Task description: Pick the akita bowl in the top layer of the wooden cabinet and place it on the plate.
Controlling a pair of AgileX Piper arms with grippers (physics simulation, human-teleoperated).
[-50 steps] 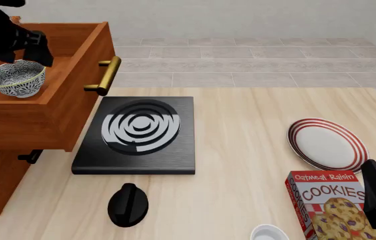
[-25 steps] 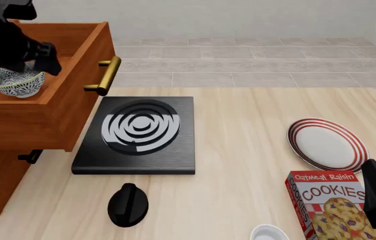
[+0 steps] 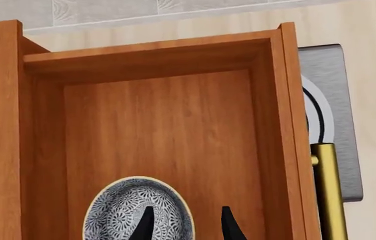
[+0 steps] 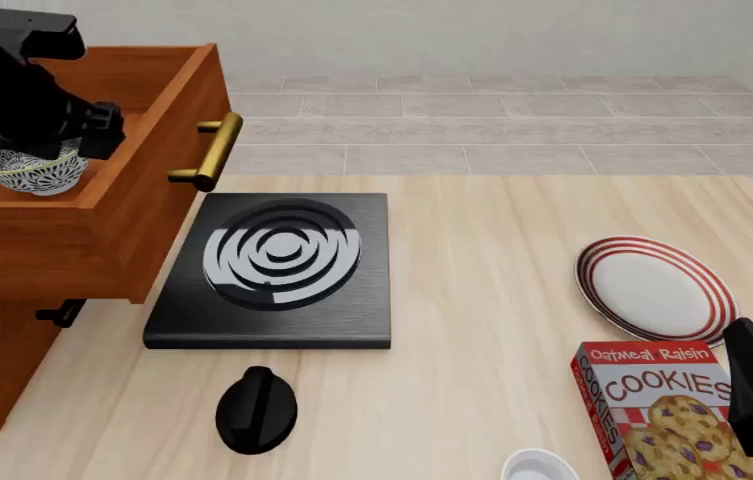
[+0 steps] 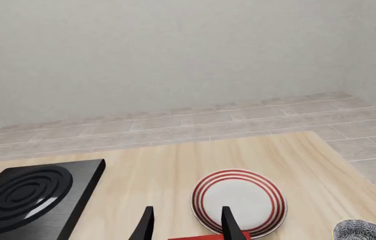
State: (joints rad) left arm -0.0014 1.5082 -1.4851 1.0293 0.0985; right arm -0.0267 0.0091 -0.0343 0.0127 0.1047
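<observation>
akita bowl (image 3: 138,210) | in top layer (image 3: 161,130) | left hand (image 3: 184,225) directly above, fingers parted astride its rim | right hand far off

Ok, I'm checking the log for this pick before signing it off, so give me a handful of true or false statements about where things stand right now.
1. The akita bowl sits inside the open top layer of the wooden cabinet. True.
2. The left gripper is open, one fingertip over the bowl and the other outside its rim. True.
3. The plate already holds the bowl. False: the plate is bare and the bowl is in the drawer.
4. The cookie box lies on the black stove burner. False: it is near the plate, on the table's right side.
5. The right gripper is shut on the plate. False: it is open and holds nothing.
</observation>
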